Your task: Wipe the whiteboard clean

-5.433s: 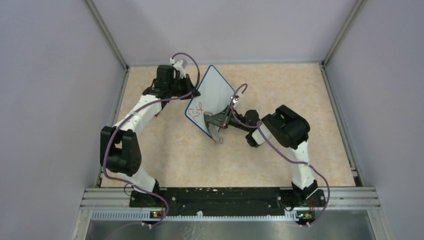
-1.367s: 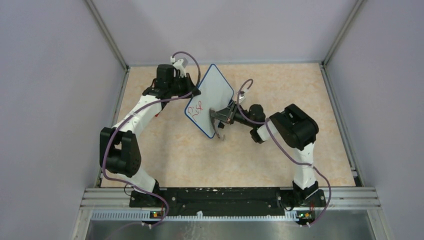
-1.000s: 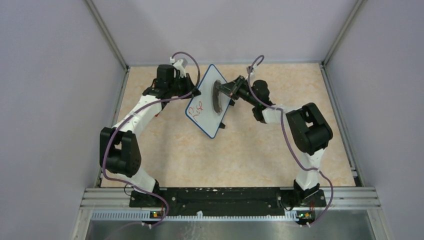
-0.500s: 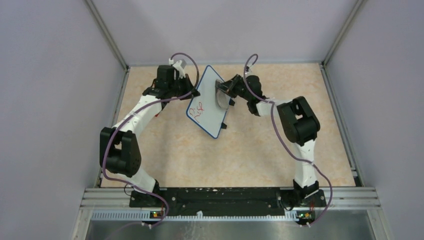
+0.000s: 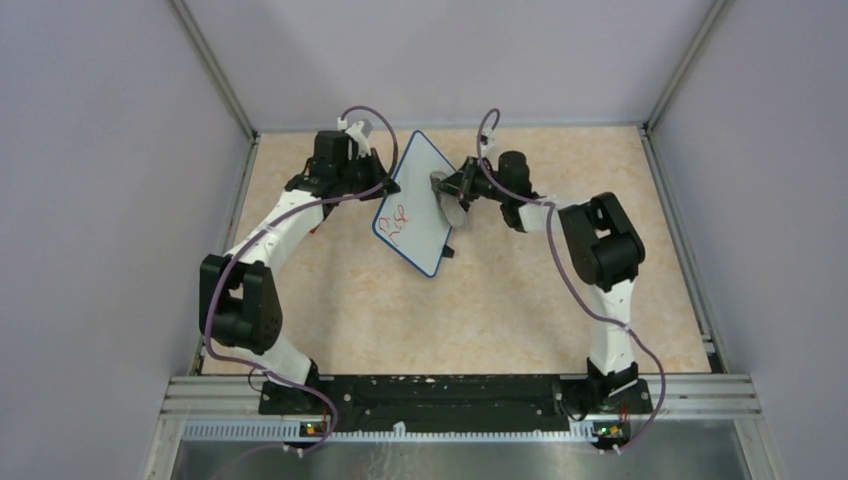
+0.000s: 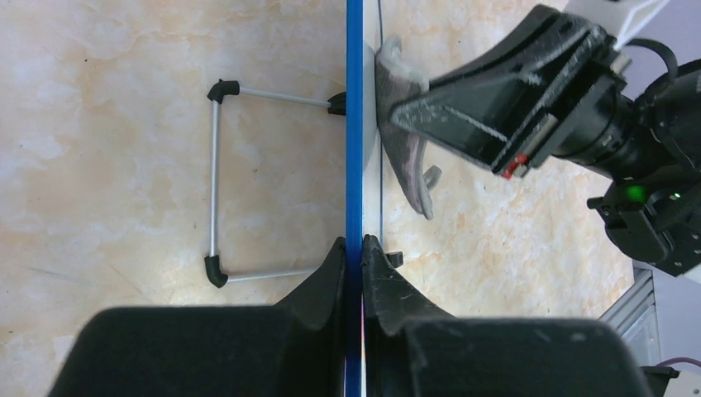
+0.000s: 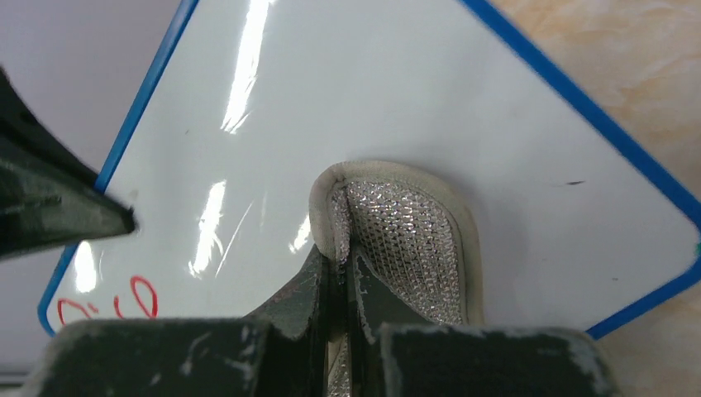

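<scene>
The whiteboard (image 5: 415,205), white with a blue frame, stands tilted on edge at the back middle of the table. Red handwriting (image 5: 395,222) remains on its lower left part, also seen in the right wrist view (image 7: 124,302). My left gripper (image 5: 385,180) is shut on the board's blue frame (image 6: 354,124). My right gripper (image 5: 445,187) is shut on a grey mesh cloth (image 7: 405,231), which touches the board's face (image 7: 372,91) only near the fingers. The cloth also shows in the left wrist view (image 6: 401,136), against the board's right side.
The board's wire stand (image 6: 216,178) with black feet sticks out behind it. Grey walls enclose the tan table (image 5: 520,310) on three sides. The arm bases sit on a metal rail (image 5: 450,395) at the near edge.
My right gripper carried the cloth from the board's lower edge up to its upper part, then slid slightly down and right. The left arm held the board still. The red writing is unchanged.
</scene>
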Robot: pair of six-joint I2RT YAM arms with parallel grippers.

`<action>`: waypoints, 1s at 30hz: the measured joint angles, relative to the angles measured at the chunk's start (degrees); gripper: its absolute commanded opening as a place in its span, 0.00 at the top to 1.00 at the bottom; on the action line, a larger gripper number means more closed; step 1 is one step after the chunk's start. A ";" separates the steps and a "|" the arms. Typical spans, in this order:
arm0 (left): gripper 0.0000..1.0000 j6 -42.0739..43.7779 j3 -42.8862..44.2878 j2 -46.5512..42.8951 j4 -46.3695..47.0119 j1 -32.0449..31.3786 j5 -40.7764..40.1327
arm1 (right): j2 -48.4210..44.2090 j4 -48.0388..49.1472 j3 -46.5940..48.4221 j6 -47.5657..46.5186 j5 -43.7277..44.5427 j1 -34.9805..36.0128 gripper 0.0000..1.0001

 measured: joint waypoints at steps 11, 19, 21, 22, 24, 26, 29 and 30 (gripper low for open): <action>1.00 0.24 0.00 0.00 -0.44 0.11 -0.33 | -7.41 -8.55 -1.27 -21.29 -9.90 7.78 1.00; 1.00 0.70 -0.02 0.00 -0.92 0.37 -0.20 | -9.94 -11.17 -0.70 -28.55 -15.93 14.08 1.00; 1.00 0.76 -0.02 0.00 -0.94 0.37 -0.17 | -10.01 -11.45 -0.70 -29.27 -16.00 14.14 1.00; 1.00 0.83 -0.02 0.00 -0.94 0.37 -0.20 | -10.03 -11.69 -0.68 -29.44 -15.76 14.14 1.00; 1.00 0.87 -0.02 0.00 -0.90 0.37 -0.26 | -10.16 -12.48 -0.50 -29.27 -14.53 14.14 1.00; 1.00 0.90 -0.02 0.04 -0.74 0.37 -0.35 | -10.21 -12.72 -0.44 -28.17 -13.81 13.88 1.00; 1.00 0.79 -0.02 0.09 -0.24 0.37 -0.35 | -10.21 -12.63 -0.48 -24.96 -13.07 12.66 1.00; 1.00 0.50 -0.02 0.09 -0.02 0.24 -0.17 | -10.05 -12.72 -0.55 -22.84 -10.82 10.51 1.00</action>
